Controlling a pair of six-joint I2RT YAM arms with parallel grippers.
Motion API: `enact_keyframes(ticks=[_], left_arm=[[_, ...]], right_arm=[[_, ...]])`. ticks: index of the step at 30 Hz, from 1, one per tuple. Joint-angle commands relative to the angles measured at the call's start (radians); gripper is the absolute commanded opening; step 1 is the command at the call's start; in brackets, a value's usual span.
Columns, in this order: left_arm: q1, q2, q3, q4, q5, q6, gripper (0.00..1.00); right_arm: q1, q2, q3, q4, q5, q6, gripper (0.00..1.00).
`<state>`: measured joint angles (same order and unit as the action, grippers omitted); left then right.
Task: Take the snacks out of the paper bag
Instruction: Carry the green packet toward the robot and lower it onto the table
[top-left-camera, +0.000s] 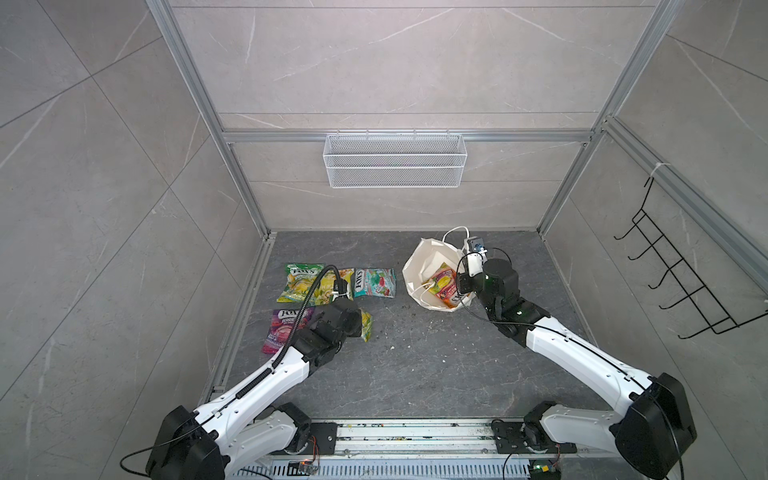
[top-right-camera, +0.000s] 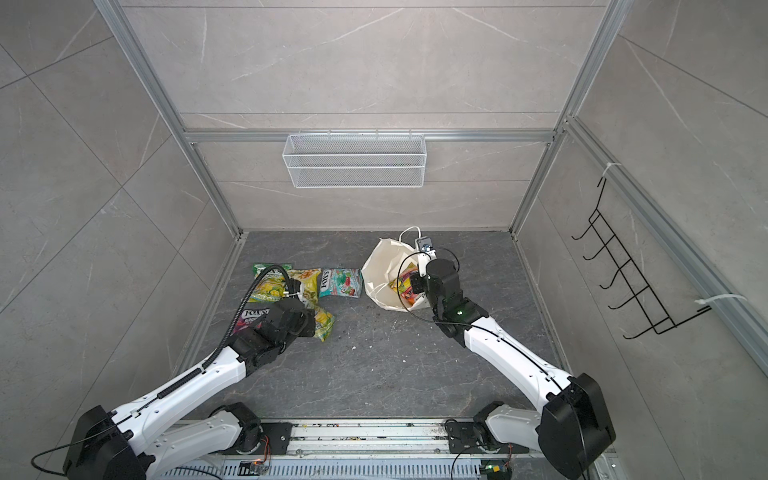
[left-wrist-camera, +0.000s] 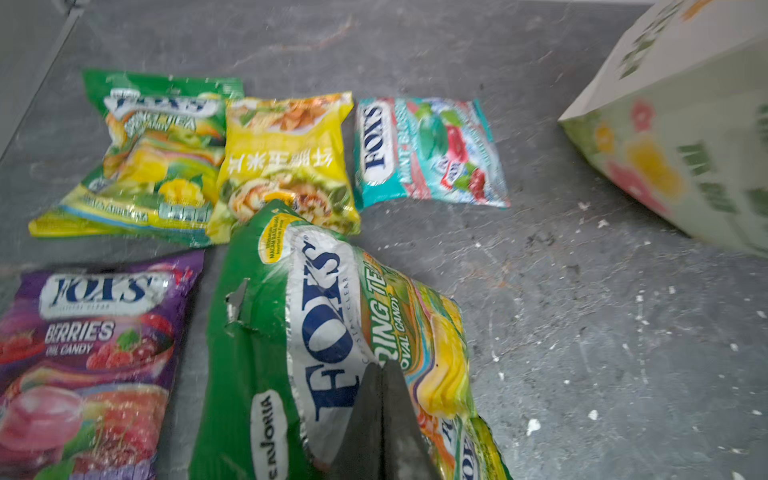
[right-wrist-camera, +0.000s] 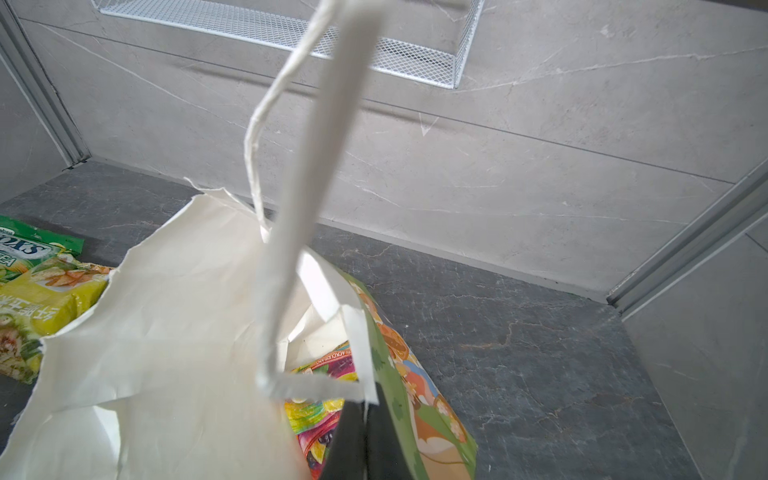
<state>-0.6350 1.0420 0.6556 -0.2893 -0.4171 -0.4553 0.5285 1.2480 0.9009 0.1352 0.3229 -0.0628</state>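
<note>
The left gripper (left-wrist-camera: 380, 374) is clamped on a green FOX'S packet (left-wrist-camera: 332, 332), held low over the table (top-left-camera: 415, 365) beside four snacks already laid out: green-yellow (left-wrist-camera: 158, 153), yellow (left-wrist-camera: 286, 162), teal (left-wrist-camera: 428, 153) and purple (left-wrist-camera: 87, 353). Advice: lower it flat into the free space, then release. Rightward, the right gripper (right-wrist-camera: 365, 415) is shut on the paper bag (top-left-camera: 419, 266) rim, keeping its mouth open; one pink-red packet (top-left-camera: 442, 284) remains inside.

Six snack packets (left-wrist-camera: 286, 162), one paper bag (top-left-camera: 415, 266), one mesh basket (top-left-camera: 395, 160).
</note>
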Motion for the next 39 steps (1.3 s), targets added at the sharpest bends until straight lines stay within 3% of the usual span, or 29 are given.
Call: enact_keyframes(ticks=[1, 12, 17, 21, 26, 30, 33, 39], left_arm=[[0.018, -0.012, -0.003, 0.088, -0.049, -0.064, 0.00], [0.081, 0.083, -0.034, 0.129, -0.046, -0.088, 0.00], [0.083, 0.092, 0.007, 0.028, -0.133, -0.113, 0.28], [0.083, 0.074, 0.042, 0.007, -0.137, -0.048, 0.38], [0.078, 0.145, 0.144, 0.027, 0.038, 0.067, 0.41], [0.092, 0.284, 0.161, 0.057, 0.144, 0.019, 0.41], [0.141, 0.344, 0.121, 0.132, 0.288, -0.031, 0.43], [0.164, 0.395, 0.096, 0.107, 0.322, -0.092, 0.43]], right_arm=[[-0.004, -0.010, 0.001, 0.017, -0.012, -0.011, 0.00], [-0.004, -0.001, 0.004, 0.026, -0.022, -0.005, 0.00], [-0.003, -0.002, 0.009, 0.023, -0.022, -0.009, 0.00], [-0.004, -0.006, 0.012, 0.020, -0.024, -0.011, 0.00], [-0.004, -0.004, 0.020, 0.012, -0.023, -0.010, 0.00], [-0.005, 0.008, 0.018, 0.026, -0.023, -0.005, 0.00], [-0.004, 0.025, 0.022, 0.034, -0.015, -0.002, 0.00], [-0.004, 0.036, 0.024, 0.034, -0.015, -0.005, 0.00]])
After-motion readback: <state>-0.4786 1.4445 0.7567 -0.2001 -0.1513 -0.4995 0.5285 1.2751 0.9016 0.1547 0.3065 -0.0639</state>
